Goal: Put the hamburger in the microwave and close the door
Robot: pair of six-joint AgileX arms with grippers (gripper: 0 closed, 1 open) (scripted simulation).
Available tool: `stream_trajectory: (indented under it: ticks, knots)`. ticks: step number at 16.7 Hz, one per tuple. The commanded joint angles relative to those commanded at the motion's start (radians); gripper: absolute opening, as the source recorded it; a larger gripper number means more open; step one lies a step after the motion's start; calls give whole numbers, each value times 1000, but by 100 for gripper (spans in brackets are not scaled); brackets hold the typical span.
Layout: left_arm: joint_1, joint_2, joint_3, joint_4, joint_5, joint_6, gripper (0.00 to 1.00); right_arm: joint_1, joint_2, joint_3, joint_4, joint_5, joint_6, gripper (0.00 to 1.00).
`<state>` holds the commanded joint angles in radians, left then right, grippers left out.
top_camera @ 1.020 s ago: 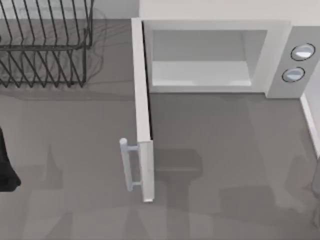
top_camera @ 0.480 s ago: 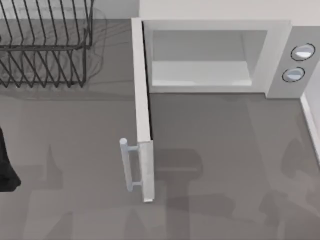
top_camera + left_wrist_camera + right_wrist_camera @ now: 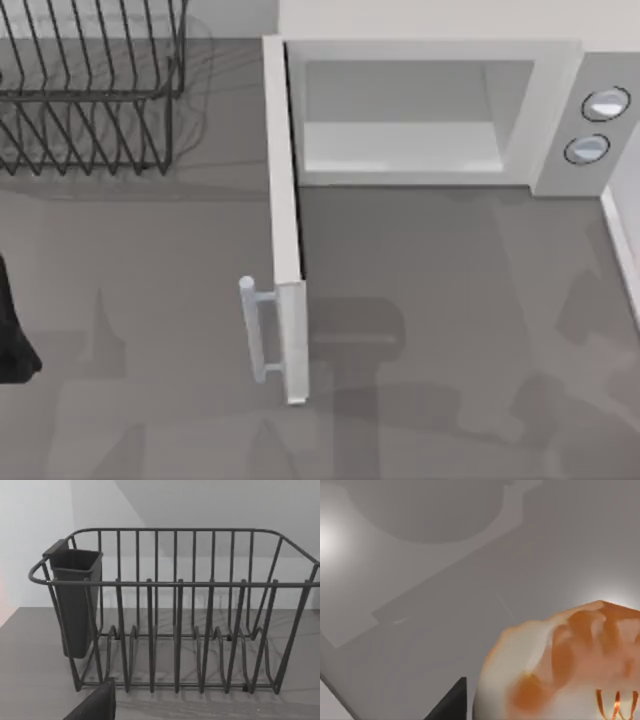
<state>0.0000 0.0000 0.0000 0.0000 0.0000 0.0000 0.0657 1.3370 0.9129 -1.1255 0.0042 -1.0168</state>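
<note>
**Top view: microwave open, hamburger close under the right wrist camera**

Top view findings: the microwave (image 3: 430, 110) stands at the far side of the table (image 3: 450, 300), right of centre. Its light grey cavity is exposed. The grey side panel at its right carries two round knobs (image 3: 596, 125), one above the other. The door (image 3: 285, 220) is swung fully out toward the near edge, standing roughly square to the cavity front, hinged at the cavity's left. Its bar handle (image 3: 250, 328) sits on the door's left face near the free end. A black wire rack (image 3: 90, 90) occupies the far left corner. A dark part of the left arm (image 3: 12, 330) rests at the left edge.

Left wrist view: the rack stands directly ahead, with a dark cup-shaped holder (image 3: 75, 600) hung on one end.

Right wrist view: the hamburger (image 3: 565, 665), cream with orange-brown blotches, lies very close to the lens above the grey surface. A dark finger tip (image 3: 451, 702) shows just beside it; whether the jaws clamp it, I cannot tell. The left jaws' state likewise cannot be told.
</note>
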Motion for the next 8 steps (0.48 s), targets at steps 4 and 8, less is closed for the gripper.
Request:
stream_trajectory:
  ticks: [4, 8]
  knots:
    - [0, 0, 0, 0, 0, 0, 100, 56, 119, 51, 189, 62, 132, 0]
    - [0, 0, 0, 0, 0, 0, 100, 147, 305, 129, 508, 162, 352, 0]
